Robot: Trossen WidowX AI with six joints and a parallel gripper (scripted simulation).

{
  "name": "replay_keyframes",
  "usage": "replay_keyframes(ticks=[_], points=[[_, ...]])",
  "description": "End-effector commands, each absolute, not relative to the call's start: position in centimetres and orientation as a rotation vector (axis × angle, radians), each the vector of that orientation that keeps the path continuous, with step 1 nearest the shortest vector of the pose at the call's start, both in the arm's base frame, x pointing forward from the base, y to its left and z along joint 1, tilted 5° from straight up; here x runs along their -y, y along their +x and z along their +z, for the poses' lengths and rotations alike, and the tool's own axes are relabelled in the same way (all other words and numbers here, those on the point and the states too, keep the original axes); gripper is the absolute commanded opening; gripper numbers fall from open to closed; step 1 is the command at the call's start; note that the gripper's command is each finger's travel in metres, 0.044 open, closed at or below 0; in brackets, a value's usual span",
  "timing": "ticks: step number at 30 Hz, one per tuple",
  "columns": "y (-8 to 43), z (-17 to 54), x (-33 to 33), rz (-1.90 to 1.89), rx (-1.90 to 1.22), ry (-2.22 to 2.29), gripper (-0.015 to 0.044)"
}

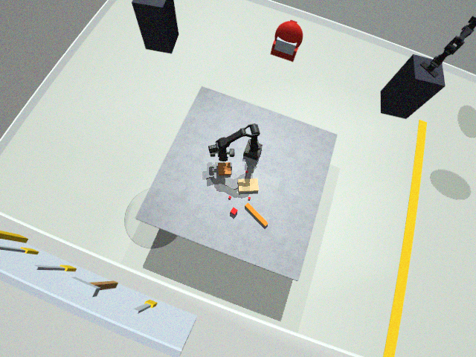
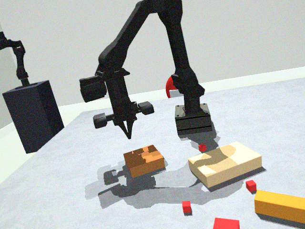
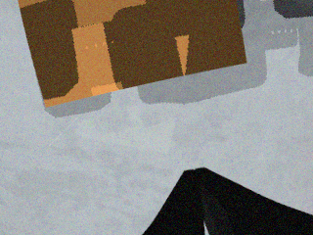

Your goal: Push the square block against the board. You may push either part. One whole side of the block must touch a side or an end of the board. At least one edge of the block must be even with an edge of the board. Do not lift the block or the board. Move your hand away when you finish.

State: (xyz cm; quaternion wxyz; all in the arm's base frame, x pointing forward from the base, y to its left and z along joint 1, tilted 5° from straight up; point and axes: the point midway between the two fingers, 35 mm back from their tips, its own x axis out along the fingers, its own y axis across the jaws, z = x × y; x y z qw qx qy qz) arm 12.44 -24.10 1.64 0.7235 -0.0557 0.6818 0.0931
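In the top view, you see the block on the tabletop, nearer to its left edge than the board is. The board lies toward the bottom edge and the right edge from the block, with a gap between. Three small red cubes lie around the board; a bigger red cube and an orange bar lie nearer to the bottom edge. In the room, a yellow stripe runs on the floor beyond the right edge.

In the exterior view, the claw is narrow, fingertips together, nothing between, above the tabletop and apart from the block. The block looks like stiff wood, rather light and not fragile; it should slide flat on this matte, maybe slightly rough surface. The board is longer and probably heavier.

In the wrist view, the closed tips are beside one straight side of the block. You should not grasp; push low, near the middle of a side, because a push near a corner may turn it.
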Motion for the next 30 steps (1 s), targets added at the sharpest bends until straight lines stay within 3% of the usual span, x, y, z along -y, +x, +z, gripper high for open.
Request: replay_keyframes(ticks=[1,9,30], points=[[13.0,2.1,22.5,0.236,-1.501,-0.162,0.0000],[13.3,-3.4,22.1,0.236,-1.500,-0.162,0.0000],[14.2,-3.3,22.1,0.236,-1.500,-0.162,0.0000]])
